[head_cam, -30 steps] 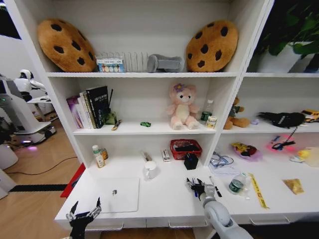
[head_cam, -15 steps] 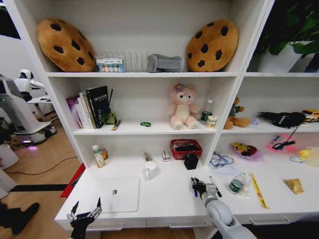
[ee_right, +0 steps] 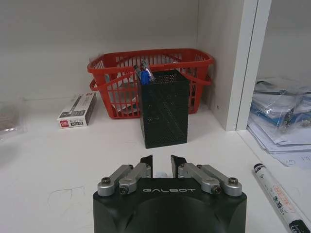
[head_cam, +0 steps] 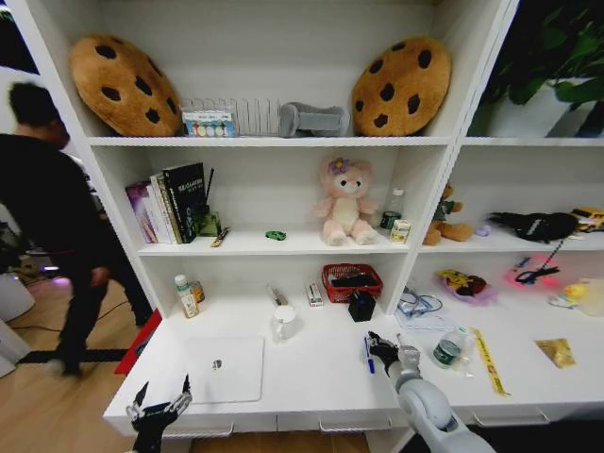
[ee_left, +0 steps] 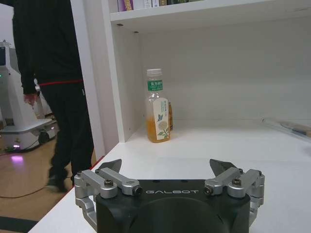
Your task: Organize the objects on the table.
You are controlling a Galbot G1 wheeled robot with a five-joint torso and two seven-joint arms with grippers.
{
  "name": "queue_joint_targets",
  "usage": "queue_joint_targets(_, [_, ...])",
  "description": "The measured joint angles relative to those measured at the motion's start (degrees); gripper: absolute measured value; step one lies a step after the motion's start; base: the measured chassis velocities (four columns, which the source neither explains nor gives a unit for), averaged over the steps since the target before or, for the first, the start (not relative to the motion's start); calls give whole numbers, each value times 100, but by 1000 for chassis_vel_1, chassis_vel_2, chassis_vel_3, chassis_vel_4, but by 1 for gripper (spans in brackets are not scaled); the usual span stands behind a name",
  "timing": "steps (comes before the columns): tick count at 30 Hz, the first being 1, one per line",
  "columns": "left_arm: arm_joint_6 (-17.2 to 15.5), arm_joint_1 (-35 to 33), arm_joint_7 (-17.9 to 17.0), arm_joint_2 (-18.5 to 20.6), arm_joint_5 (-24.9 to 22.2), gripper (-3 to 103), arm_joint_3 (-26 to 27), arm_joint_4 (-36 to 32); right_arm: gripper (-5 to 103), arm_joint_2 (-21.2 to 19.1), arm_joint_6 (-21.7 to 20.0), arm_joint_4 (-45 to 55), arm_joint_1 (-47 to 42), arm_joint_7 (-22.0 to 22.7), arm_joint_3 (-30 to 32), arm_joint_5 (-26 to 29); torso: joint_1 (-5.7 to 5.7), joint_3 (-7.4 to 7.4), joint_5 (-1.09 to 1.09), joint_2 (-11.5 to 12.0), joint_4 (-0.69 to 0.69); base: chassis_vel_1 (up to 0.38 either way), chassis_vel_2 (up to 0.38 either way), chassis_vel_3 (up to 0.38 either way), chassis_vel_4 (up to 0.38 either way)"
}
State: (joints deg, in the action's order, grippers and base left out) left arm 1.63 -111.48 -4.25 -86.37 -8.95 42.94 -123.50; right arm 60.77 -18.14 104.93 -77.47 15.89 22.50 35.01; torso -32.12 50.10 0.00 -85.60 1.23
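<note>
**Right gripper edges forward along the desk with a blue pen beside its tips**

Now the right gripper (head_cam: 382, 350) sits a little farther right and deeper over the table (head_cam: 311, 377) than a second ago, when it hung nearer the front edge. Its fingers are nearly pressed together, and the head view shows a blue pen (head_cam: 368, 354) at their left side; the tips do not pinch it. A person in dark clothes has walked into the room on the left since the earlier pictures, touching nothing on the desk. The left gripper (head_cam: 159, 406) has not moved: it hangs at the front left corner of the table, fingers spread wide.

The head view alone gives the layout: the silver laptop (head_cam: 223, 368) lies closed near the left gripper, the yellow strip (head_cam: 488, 360) and the small yellow packet (head_cam: 556, 352) lie well to the right, and the tiny green toy (head_cam: 275, 235) sits on the shelf above.

The right wrist view adds what stands ahead of the gripper: a black mesh pen holder (ee_right: 164, 108) with pens in it, just in front of a red basket (ee_right: 150, 80), and a black-capped marker (ee_right: 278, 197) lying beside the gripper on the white top. The left wrist view shows a bottle of amber drink (ee_left: 157, 114) standing against the shelf wall.
</note>
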Motion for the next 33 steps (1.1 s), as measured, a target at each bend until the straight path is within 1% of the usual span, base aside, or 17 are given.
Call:
queue_joint_targets(1, [0, 0, 0, 0, 0, 99, 0, 0, 19, 0, 0, 0, 0, 0, 0, 0, 0, 0, 0, 0, 0, 0, 0, 0, 0])
queue_joint_targets(3, [-2, 16, 0, 19, -17, 100, 8, 0, 30, -2, 0, -32, 1, 0, 9, -10, 0, 0, 0, 0, 0, 0, 0, 0, 0])
queue_joint_targets(4, [-2, 16, 0, 19, -17, 100, 8, 0, 30, -2, 0, -32, 1, 0, 9, -10, 0, 0, 0, 0, 0, 0, 0, 0, 0])
queue_joint_targets(6, [-4, 19, 0, 21, -19, 103, 5, 2, 41, 7, 0, -47, -8, 0, 14, -11, 0, 0, 0, 0, 0, 0, 0, 0, 0])
queue_joint_targets(7, [-4, 19, 0, 21, -19, 103, 5, 2, 41, 7, 0, -47, -8, 0, 14, -11, 0, 0, 0, 0, 0, 0, 0, 0, 0])
queue_joint_targets(11, [-6, 20, 1, 17, -17, 100, -6, 9, 63, 52, 0, -184, 34, -22, -61, -27, 0, 0, 0, 0, 1, 0, 0, 0, 0])
queue_joint_targets(12, [-6, 20, 1, 17, -17, 100, -6, 9, 63, 52, 0, -184, 34, -22, -61, -27, 0, 0, 0, 0, 1, 0, 0, 0, 0])
queue_joint_targets(14, [-10, 16, 1, 18, -20, 100, 5, 7, 74, 57, 0, -281, 83, -73, -139, -15, 0, 0, 0, 0, 0, 0, 0, 0, 0])
queue_joint_targets(15, [-10, 16, 1, 18, -20, 100, 5, 7, 74, 57, 0, -281, 83, -73, -139, -15, 0, 0, 0, 0, 0, 0, 0, 0, 0])
queue_joint_targets(17, [-15, 11, 0, 25, -40, 99, 27, 3, 85, 46, 3, -399, 146, -147, -192, -25, 0, 0, 0, 0, 0, 0, 0, 0, 0])
queue_joint_targets(18, [-15, 11, 0, 25, -40, 99, 27, 3, 85, 46, 3, -399, 146, -147, -192, -25, 0, 0, 0, 0, 0, 0, 0, 0, 0])
queue_joint_targets(24, [-18, 16, 1, 28, -45, 99, 23, 8, 99, 34, 5, -491, 269, -166, -262, -33, 0, 0, 0, 0, 0, 0, 0, 0, 0])
queue_joint_targets(25, [-21, 18, 0, 28, -44, 99, 20, 11, 96, 34, 6, -501, 279, -167, -266, -33, 0, 0, 0, 0, 0, 0, 0, 0, 0])
queue_joint_targets(27, [-22, 19, 0, 28, -44, 97, 20, 14, 96, 34, 6, -505, 279, -171, -267, -33, 0, 0, 0, 0, 0, 0, 0, 0, 0])
queue_joint_targets(28, [-24, 19, 0, 28, -44, 98, 20, 16, 85, 34, 6, -508, 275, -175, -267, -34, 0, 0, 0, 0, 0, 0, 0, 0, 0])
queue_joint_targets(30, [-25, 15, 0, 29, -31, 99, 3, 27, 74, 44, 13, -525, 234, -183, -265, -91, 0, 0, 0, 0, 1, 0, 0, 0, 0])
queue_joint_targets(33, [-25, 19, 0, 29, -20, 99, -17, 33, 69, 53, 23, -536, 206, -183, -264, -120, 0, -1, -1, 0, 1, 0, 0, 0, 0])
